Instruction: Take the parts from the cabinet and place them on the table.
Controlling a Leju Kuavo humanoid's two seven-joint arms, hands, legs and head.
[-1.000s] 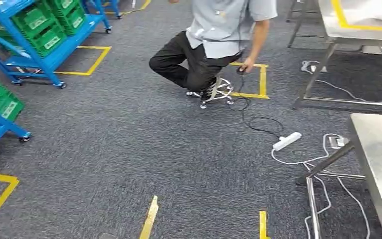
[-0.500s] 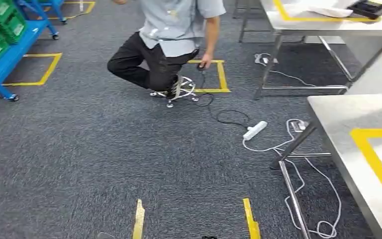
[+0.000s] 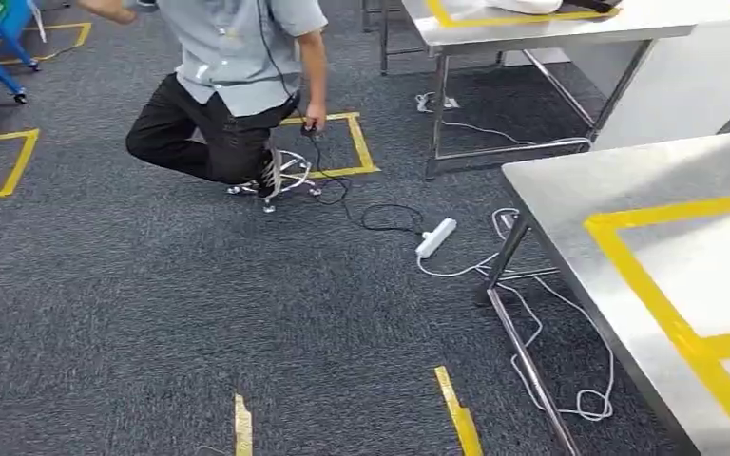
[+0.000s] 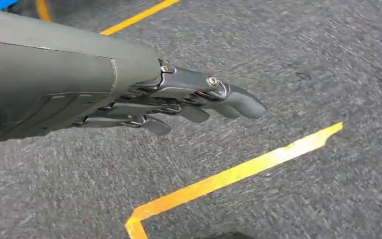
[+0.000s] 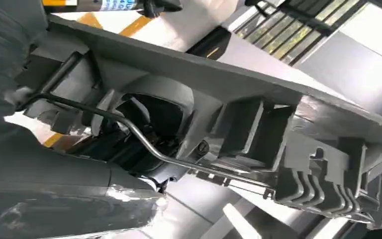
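- Right hand (image 5: 45, 199) holds a grey moulded plastic part (image 5: 258, 134), ribbed, with clip tabs and a thin metal rod; the part covers the fingers, so the exact grip can't be made out.
- Left hand (image 4: 179, 102) carries nothing, fingers straight and slightly apart above grey carpet (image 4: 278, 64).
- Part looks light and stiff, probably not slippery; tabs and rod may snag or bend, so hold the thick body.
- Steel table with yellow tape outline (image 3: 570, 190) is ahead on the right; its near corner edge is closest.
- Seated person (image 3: 228, 85) beyond, well apart.
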